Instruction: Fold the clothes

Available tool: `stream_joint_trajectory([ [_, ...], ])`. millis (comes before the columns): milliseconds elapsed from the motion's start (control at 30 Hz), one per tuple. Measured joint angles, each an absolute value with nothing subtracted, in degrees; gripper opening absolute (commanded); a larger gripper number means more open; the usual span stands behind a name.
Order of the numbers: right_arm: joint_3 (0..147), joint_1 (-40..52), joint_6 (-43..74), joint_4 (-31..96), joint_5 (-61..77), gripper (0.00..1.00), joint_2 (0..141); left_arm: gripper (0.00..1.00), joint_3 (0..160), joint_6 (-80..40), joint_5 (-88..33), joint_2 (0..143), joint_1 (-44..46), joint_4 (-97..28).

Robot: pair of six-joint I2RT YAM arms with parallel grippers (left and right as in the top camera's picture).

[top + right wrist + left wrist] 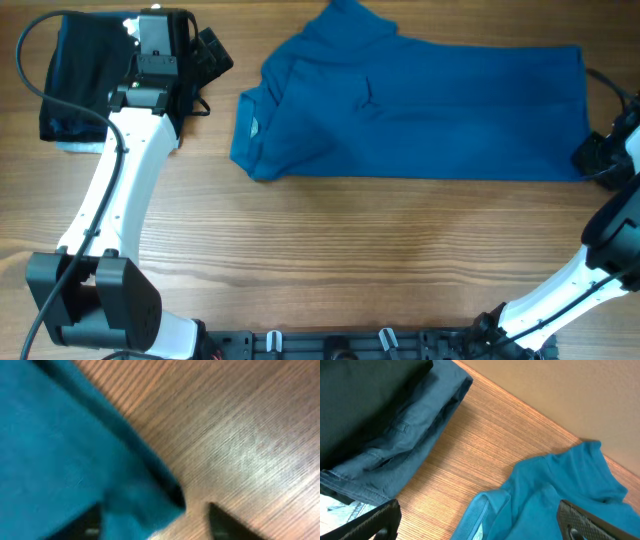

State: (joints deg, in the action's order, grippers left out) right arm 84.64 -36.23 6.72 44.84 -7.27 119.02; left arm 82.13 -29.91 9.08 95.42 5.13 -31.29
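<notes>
The clothes, a medium-blue polo shirt (pixel 420 110), lie flat across the back of the table, folded into a long band with the collar (pixel 250 125) at the left end. My left gripper (pixel 207 75) hovers open just left of the collar. In the left wrist view its fingers stand wide apart over the collar (pixel 485 515) and bare wood. My right gripper (pixel 598 158) is at the shirt's lower right corner. In the blurred right wrist view that corner (pixel 150 505) lies between the spread fingers of the right gripper (pixel 157 525), not pinched.
A stack of folded dark garments (pixel 80 80) with a pale blue edge sits at the back left, under the left arm; it also fills the upper left (pixel 375 410) of the left wrist view. Bare wooden table (pixel 330 240) lies in front of the shirt.
</notes>
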Motion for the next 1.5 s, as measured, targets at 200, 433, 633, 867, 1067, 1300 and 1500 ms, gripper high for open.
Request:
stream_joint_trajectory([
  [200, 96.36, -36.34, 6.15, 55.24, 0.14, 0.99, 117.75, 1.00, 82.13, -29.91, 9.08, 95.42, 5.13, -31.27],
  [433, 100.51, -36.34, 6.13, 57.87, 6.00, 0.99, 105.43, 0.89, 82.08, -30.20, 7.22, 95.42, 5.13, -26.72],
  [633, 100.66, -36.34, 6.15, 57.82, 6.44, 1.00, 104.42, 0.53, 82.08, -30.55, -1.28, 96.07, 7.70, -30.06],
  [867, 100.66, -36.34, 6.15, 57.84, 6.44, 0.99, 104.42, 0.04, 82.08, -30.72, -3.03, 102.30, 16.05, -34.35],
  [1067, 100.66, -36.32, 6.15, 57.82, 6.44, 1.00, 104.42, 0.04, 82.08, -30.74, 0.62, 111.26, 21.76, -35.68],
  [1300, 100.66, -36.34, 6.15, 57.82, 6.44, 1.00, 104.42, 0.04, 82.11, -30.76, 2.31, 119.77, 21.69, -34.50],
  [1500, 100.66, -36.34, 6.15, 57.84, 6.44, 1.00, 104.42, 0.04, 83.22, -32.49, 2.74, 120.01, 21.69, -39.70],
])
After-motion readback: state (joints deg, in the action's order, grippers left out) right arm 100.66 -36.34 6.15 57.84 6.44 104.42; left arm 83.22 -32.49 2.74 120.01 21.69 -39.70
